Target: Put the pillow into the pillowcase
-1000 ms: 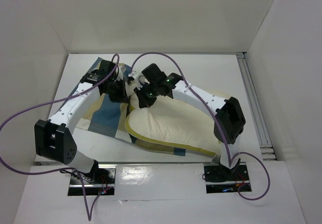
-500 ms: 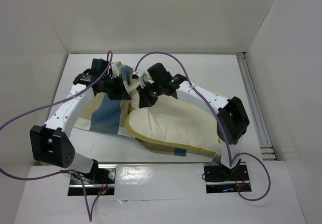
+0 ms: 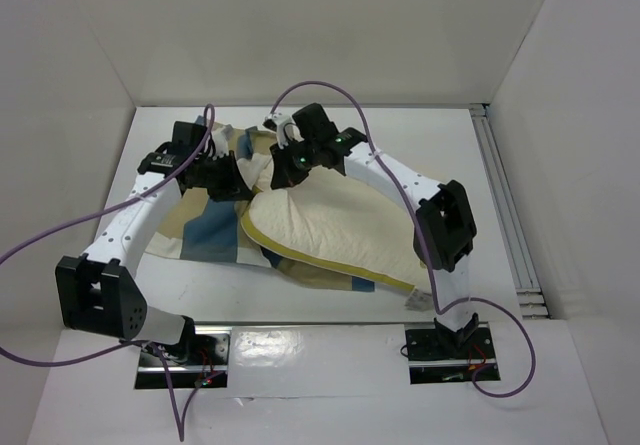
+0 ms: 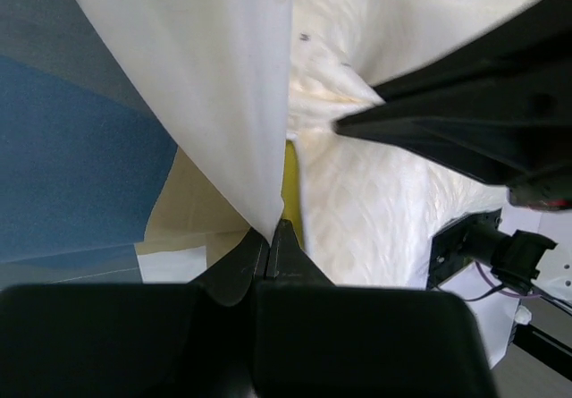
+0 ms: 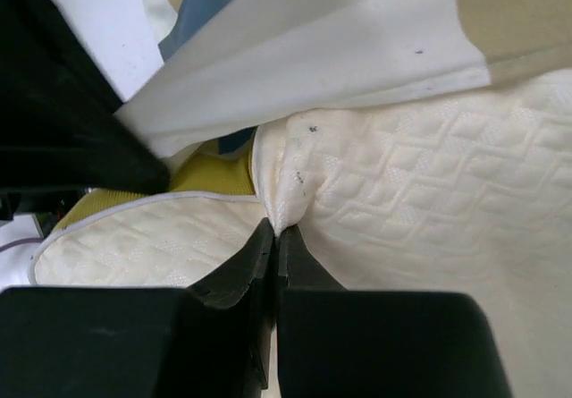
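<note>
The pillow (image 3: 335, 233) lies in the middle of the table (image 3: 430, 145). Its long axis runs slantwise, from the corner farthest from the arm bases, up on the left, down toward the right arm's base. The pillowcase (image 3: 212, 227) is spread to the left of the pillow and partly under it, and its opening appears to face that far-left corner. Both arms reach to this corner, so everything hinges on the short gap between corner and opening. The left pincer (image 4: 269, 234) is clenched on a thin cream flap, apparently the pillowcase's upper lip, and lifts it like a tent just left of the corner. The right pincer (image 5: 276, 230) is clenched on a small pleat of the pillow's quilted skin close to the yellow-piped edge, with the raised flap hanging right above it. The right arm is therefore placed to push the pillow leftward under the flap. The corner looks barely started into the opening, if at all.
</note>
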Robot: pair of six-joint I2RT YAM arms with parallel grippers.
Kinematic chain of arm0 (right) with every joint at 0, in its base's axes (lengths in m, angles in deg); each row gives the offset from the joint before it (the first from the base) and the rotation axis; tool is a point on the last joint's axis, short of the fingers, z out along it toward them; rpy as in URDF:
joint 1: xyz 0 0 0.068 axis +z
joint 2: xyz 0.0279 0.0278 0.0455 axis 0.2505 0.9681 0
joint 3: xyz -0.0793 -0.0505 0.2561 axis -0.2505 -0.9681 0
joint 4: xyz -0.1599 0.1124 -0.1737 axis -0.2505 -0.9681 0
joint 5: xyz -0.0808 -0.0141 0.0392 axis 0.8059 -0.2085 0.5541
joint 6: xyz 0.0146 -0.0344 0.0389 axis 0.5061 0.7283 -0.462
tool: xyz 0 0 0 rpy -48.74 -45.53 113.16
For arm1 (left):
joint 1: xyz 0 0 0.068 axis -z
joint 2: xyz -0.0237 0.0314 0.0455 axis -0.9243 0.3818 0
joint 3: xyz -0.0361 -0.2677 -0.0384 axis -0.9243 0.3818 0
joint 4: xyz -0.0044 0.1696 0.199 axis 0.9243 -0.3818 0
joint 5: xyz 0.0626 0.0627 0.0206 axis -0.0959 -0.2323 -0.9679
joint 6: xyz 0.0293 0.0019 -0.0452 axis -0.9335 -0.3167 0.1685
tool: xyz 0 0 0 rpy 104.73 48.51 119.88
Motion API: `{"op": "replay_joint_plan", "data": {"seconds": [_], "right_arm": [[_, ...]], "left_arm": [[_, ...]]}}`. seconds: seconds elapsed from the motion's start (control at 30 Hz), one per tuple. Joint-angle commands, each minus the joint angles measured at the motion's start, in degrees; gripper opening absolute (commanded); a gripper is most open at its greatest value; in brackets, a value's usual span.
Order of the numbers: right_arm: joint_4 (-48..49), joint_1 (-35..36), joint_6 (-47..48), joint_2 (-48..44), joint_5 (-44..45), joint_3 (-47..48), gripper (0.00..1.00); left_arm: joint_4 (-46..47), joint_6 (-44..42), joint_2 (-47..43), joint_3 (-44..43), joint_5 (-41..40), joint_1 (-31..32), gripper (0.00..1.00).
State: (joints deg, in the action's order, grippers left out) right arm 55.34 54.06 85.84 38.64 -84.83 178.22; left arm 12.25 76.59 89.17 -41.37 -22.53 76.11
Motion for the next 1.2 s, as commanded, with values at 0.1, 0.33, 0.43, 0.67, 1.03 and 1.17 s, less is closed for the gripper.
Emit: {"op": "replay_joint_plan", "data": {"seconds": [0.1,0.33,0.43,0.67,1.03,1.17], "right_arm": [[5.71,-1.75,-3.61,3.27,7.17,2.70,0.00],[8.60,-1.76,-8.10,-6.46,8.66,-6.51,0.84],[9.93,1.13,-8.72,-13.83,13.57,-15.02,0.88],[16.16,12.64,-7.67,-20.81,19.39,-28.41,0.89],[16.70,16.79,-8.28,-8.50,27.92,-21.22,0.00],[17.84,14.69,-7.76,-12.02,28.45,-21.21,0.00]], "left_arm": [[-3.68,-2.29,-3.10,-0.93,2.06,-0.64,0.00],[-4.29,-1.68,-2.57,-1.47,2.06,-1.17,0.00],[-3.77,-1.15,-2.57,-1.47,1.44,-1.70,0.00],[-3.24,-0.62,-2.57,0.20,1.97,-2.84,0.00],[-3.24,-0.62,-3.71,0.73,1.97,-3.90,0.00],[-3.76,-1.15,-4.33,1.79,2.67,-3.90,0.00]]}}
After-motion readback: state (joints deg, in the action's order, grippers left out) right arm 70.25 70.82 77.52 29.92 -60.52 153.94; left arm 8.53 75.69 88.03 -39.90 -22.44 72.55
